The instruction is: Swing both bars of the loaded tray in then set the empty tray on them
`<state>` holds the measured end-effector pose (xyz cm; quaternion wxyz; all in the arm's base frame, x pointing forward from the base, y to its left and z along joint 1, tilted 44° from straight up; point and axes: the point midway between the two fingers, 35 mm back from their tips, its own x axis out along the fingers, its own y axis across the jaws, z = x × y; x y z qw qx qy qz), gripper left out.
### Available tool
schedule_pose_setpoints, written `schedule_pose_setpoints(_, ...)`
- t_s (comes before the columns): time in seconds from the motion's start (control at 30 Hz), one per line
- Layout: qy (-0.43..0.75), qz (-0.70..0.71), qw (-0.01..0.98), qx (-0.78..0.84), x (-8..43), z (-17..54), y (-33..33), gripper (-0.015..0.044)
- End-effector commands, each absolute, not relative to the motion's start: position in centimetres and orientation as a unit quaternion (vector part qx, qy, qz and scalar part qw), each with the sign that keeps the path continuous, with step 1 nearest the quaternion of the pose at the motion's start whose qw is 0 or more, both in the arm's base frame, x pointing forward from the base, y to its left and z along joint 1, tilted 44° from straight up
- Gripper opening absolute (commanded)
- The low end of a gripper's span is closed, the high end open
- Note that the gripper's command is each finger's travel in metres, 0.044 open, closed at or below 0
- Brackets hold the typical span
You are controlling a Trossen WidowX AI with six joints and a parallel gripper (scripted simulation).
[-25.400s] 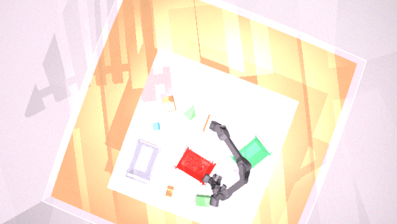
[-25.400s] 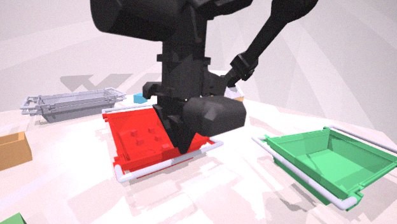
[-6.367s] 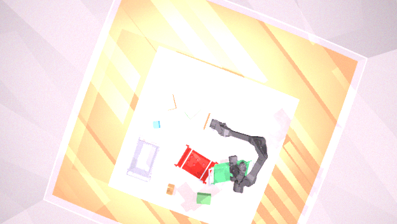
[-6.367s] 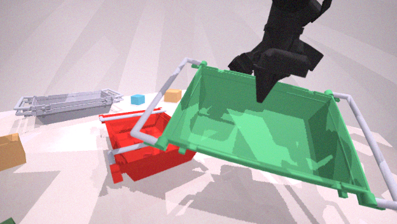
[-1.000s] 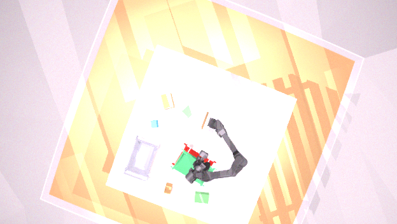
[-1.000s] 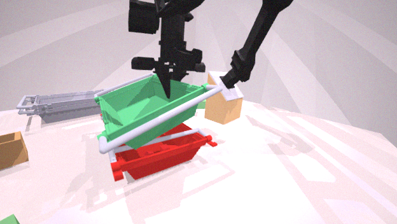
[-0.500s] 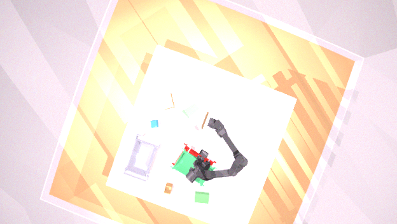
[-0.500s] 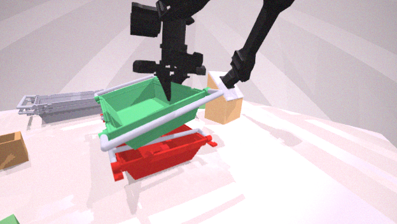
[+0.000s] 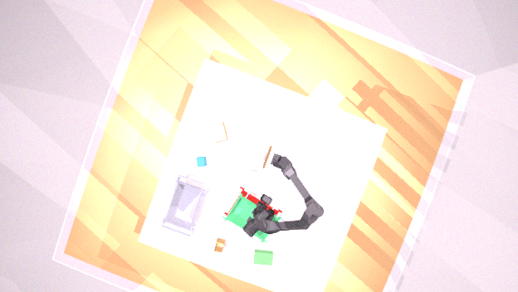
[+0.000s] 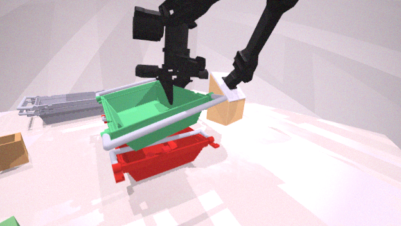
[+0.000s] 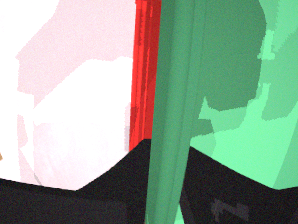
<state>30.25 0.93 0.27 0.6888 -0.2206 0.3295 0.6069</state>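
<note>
The green tray (image 9: 238, 212) (image 10: 138, 112) (image 11: 235, 150) is empty and hangs tilted over the red tray, its left end lower in the exterior view. My gripper (image 10: 171, 93) (image 11: 161, 147) is shut on its far long wall, one finger inside. The red tray (image 9: 256, 199) (image 10: 167, 160) (image 11: 144, 75) stands on the table with red pieces inside. Its near wire bar (image 10: 160, 141) lies in across the top, close under the green tray's underside; I cannot tell if they touch. The red tray's far bar is mostly hidden by the green tray. The green tray's bars are swung outward.
A grey tray (image 9: 184, 203) (image 10: 77, 107) stands to the left. A tan wedge-topped block (image 9: 267, 158) (image 10: 225, 110) stands behind on the right. A blue cube (image 9: 201, 161), a small orange-brown box (image 9: 220, 245) (image 10: 13, 152) and a light green block (image 9: 263, 257) (image 10: 11, 223) lie around the trays.
</note>
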Motion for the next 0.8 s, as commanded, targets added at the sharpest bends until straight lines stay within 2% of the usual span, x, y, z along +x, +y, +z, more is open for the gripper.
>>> schedule_pose_setpoints(0.0, 0.331, 0.612, 0.685, -0.217, 30.0, 0.1, 1.5, 0.0000)
schedule_pose_setpoints(0.77, 0.330, 0.612, 0.685, -0.216, 29.6, -0.9, 2.5, 0.0000)
